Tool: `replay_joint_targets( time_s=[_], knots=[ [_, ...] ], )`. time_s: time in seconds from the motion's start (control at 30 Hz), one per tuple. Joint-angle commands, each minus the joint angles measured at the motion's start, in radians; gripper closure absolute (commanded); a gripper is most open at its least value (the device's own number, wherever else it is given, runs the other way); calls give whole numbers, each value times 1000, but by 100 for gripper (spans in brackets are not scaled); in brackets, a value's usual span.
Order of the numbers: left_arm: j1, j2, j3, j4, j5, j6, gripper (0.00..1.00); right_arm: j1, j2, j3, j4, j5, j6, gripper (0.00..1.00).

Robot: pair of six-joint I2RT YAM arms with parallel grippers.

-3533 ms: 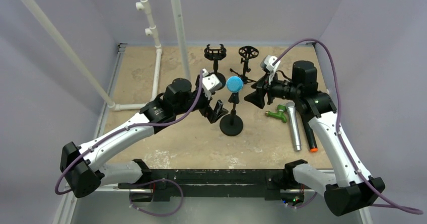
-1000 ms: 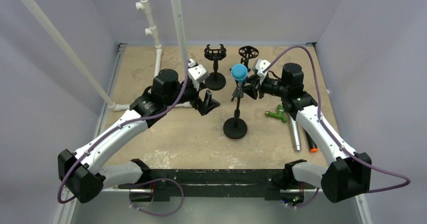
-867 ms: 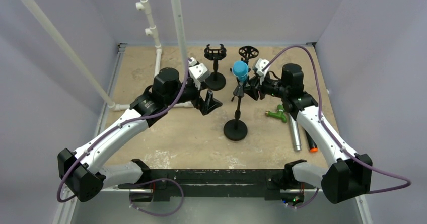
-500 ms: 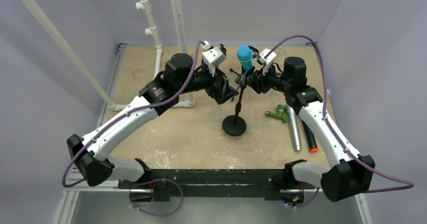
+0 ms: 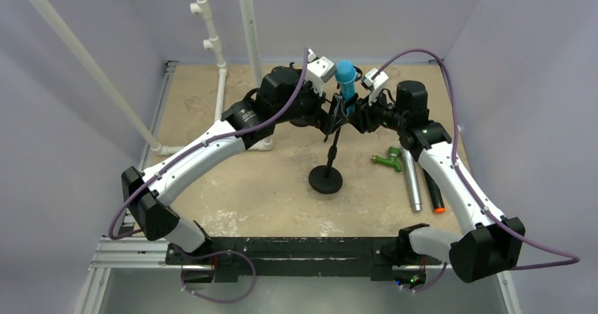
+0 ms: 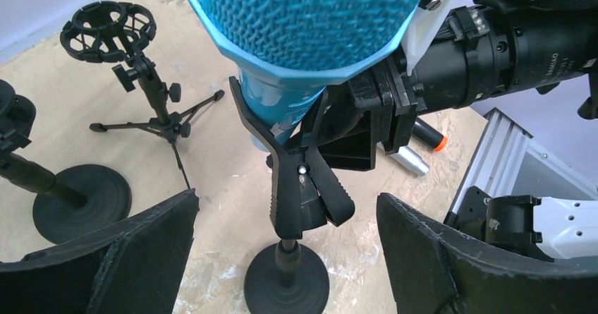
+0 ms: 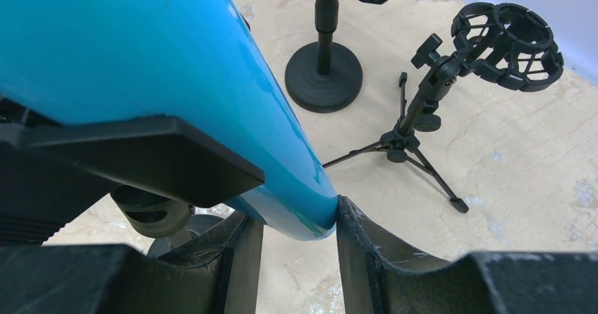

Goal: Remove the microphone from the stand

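Note:
The blue microphone [image 5: 345, 73] stands nearly upright in the black spring clip [image 6: 303, 187] of the round-based stand [image 5: 326, 180]. Its mesh head [image 6: 310, 17] fills the top of the left wrist view. My right gripper [image 7: 300, 229] is shut on the microphone's tapered tail [image 7: 310, 212], coming from the right of the clip [image 5: 352, 113]. My left gripper [image 6: 287, 212] is open, its two fingers wide apart on either side of the clip and touching nothing. From above it sits just left of the stand's pole [image 5: 330, 116].
Behind the stand are a tripod stand with an empty shock mount [image 6: 109, 32] and a round-based stand [image 7: 324, 74]. On the right of the table lie a silver microphone [image 5: 411, 180], a green piece [image 5: 388, 160] and an orange-tipped black thing [image 5: 437, 202]. White pipes [image 5: 211, 42] rise at the back left.
The left arm has swung right and forward, bringing its open jaws round the stand's clip. The right gripper, holding the microphone, has tipped it more upright; the stand's base has barely shifted.

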Motion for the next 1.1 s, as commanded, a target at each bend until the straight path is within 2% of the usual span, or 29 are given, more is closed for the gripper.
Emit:
replay_joint_targets(
  time_s=[0.0,0.13,0.37,0.63,0.77,0.93,1.07],
  knots=[
    [-21,18,70,-18,-56,-29,10,-1,-39,34,75,-7,68,100],
    [-33,40,90,-33,-54,-31,25,-1,-43,27,77,0,68,100],
    [-48,69,94,-41,-68,-40,44,-1,-50,9,81,0,69,100],
    [-50,77,100,-43,-93,-23,55,-1,-64,-13,85,-3,65,100],
    [-50,70,92,-41,-92,-6,64,-1,-74,-19,80,-10,42,100],
    [-49,52,68,-24,-70,30,82,-1,-86,-31,72,-21,8,89],
    [-49,30,43,-10,-61,64,91,-1,-93,-33,64,-42,-8,80]
  ],
)
